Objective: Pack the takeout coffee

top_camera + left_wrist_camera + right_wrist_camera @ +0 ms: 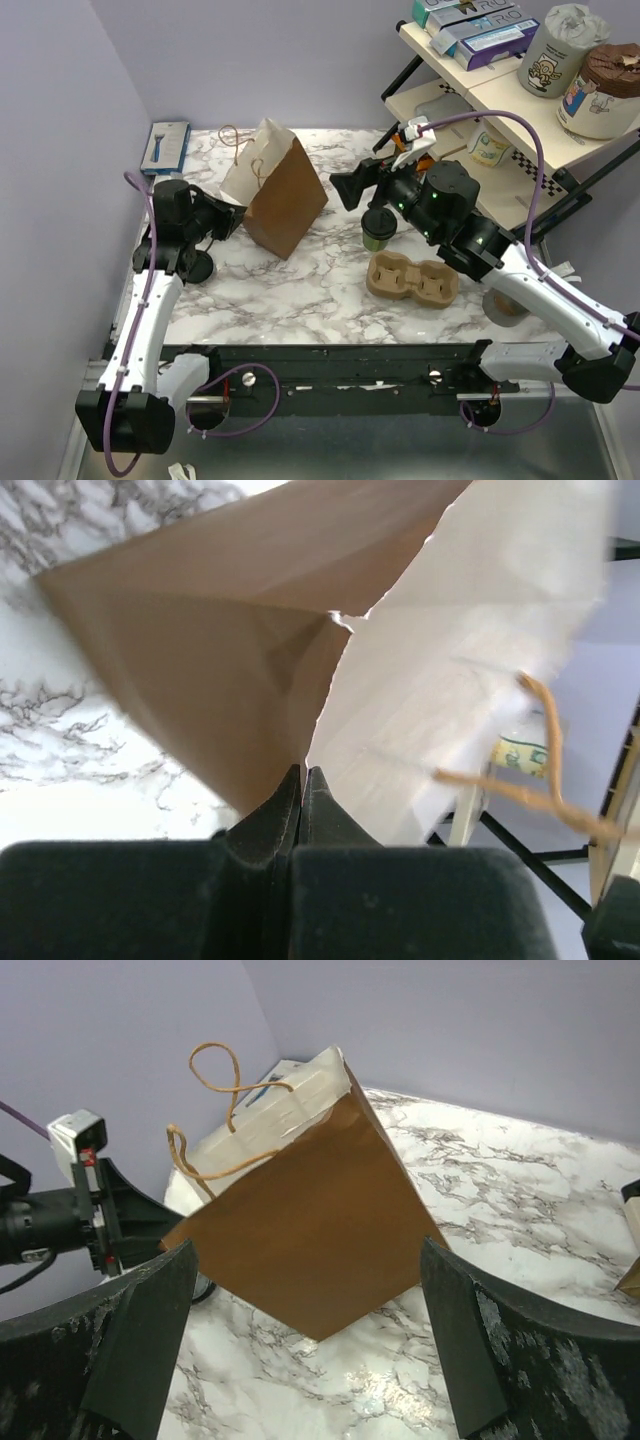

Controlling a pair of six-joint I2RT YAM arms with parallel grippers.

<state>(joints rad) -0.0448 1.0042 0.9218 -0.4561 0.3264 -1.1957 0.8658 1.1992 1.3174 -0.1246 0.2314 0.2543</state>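
Note:
The brown paper bag (285,195) stands tilted on the marble table, its mouth toward the back left. My left gripper (236,216) is shut on the rim of the bag's wall; in the left wrist view the closed fingertips (303,772) pinch that edge between the brown outside (200,660) and the pale inside (450,680). The takeout coffee (378,232), a small dark-green cup with a dark top, stands right of the bag, partly under my right arm. My right gripper (342,190) hovers open beside the bag's right face, and the bag (310,1210) fills its view between the spread fingers (140,1350).
A brown pulp cup tray (412,280) lies near the cup. A round black thing (195,268) sits by the left arm. A grey tape roll (505,305) lies under the right arm. A blue box (168,145) is at the back left, and a loaded shelf (500,90) stands at the right.

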